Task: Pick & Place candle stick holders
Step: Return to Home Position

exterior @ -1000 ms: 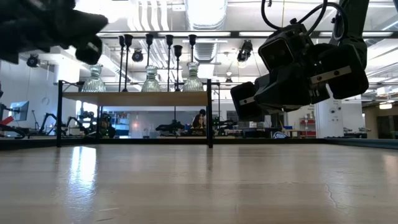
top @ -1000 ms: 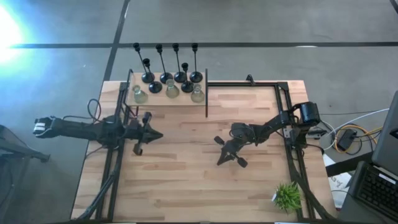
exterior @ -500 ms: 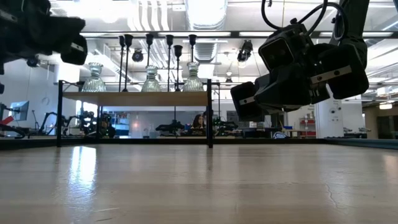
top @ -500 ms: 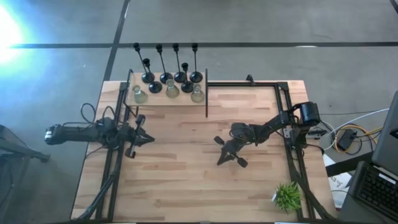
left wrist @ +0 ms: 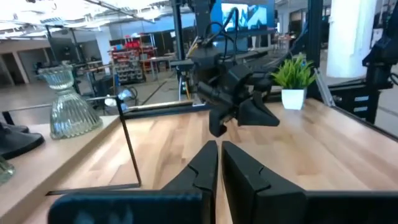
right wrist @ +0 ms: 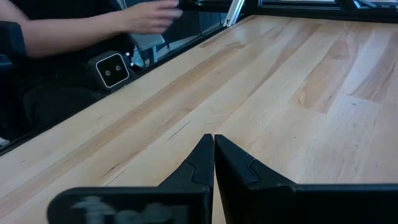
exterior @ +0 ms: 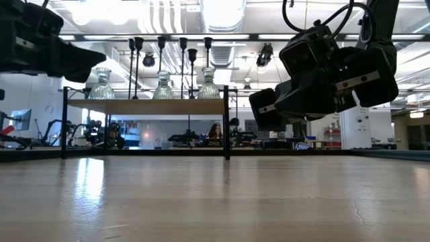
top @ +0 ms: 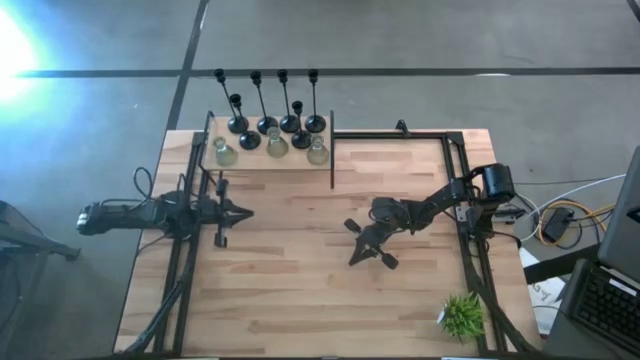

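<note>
Currently seeing all candle holders (top: 266, 125) grouped on the shelf (top: 250, 160) at the desk's (top: 300, 290) far-left corner. Counting six black ones (top: 290, 123) along the shelf's far edge, four tall and two short, round bases close together. Counting three glass ones (top: 277, 146) in a row along the shelf's near edge, just in front of the black bases, upright, spaced apart. From the low view, same glass row on the shelf board, black stems rising behind. Have the left gripper (left wrist: 218, 147) hovering near the desk's left edge, just on the near side of the shelf and clear of the wood. Fingers closed to a thin slit, holding nothing. Have the right gripper (right wrist: 213, 139) hanging over the middle of the desk, toward the right edge and off the surface. Fingers likewise closed to a slit, holding nothing. Both well apart from each other and from the holders. Noting a small green plant (top: 462, 315) in a white pot (left wrist: 293, 98) at the near-right corner. Also catching a person's hand (right wrist: 152, 15) and dark sleeve (right wrist: 12, 37) beyond the desk edge in the right wrist view.
</note>
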Controlling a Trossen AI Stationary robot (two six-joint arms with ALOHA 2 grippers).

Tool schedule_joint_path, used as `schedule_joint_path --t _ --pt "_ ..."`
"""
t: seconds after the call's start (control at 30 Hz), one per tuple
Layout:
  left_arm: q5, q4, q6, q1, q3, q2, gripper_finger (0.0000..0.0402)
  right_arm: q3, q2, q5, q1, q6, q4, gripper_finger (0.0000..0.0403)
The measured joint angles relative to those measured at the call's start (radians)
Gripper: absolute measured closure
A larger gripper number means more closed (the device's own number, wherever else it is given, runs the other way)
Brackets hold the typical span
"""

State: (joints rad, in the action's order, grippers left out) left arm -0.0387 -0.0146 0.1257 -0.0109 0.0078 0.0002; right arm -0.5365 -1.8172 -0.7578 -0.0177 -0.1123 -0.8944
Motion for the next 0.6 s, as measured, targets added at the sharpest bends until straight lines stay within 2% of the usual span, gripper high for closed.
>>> schedule_joint_path --t 0.6 --pt "-0.004 -0.009 -0.029 0.0 0.003 0.023 0.0376 0.0 0.0 0.0 0.0 0.0 0.0 0.0394"
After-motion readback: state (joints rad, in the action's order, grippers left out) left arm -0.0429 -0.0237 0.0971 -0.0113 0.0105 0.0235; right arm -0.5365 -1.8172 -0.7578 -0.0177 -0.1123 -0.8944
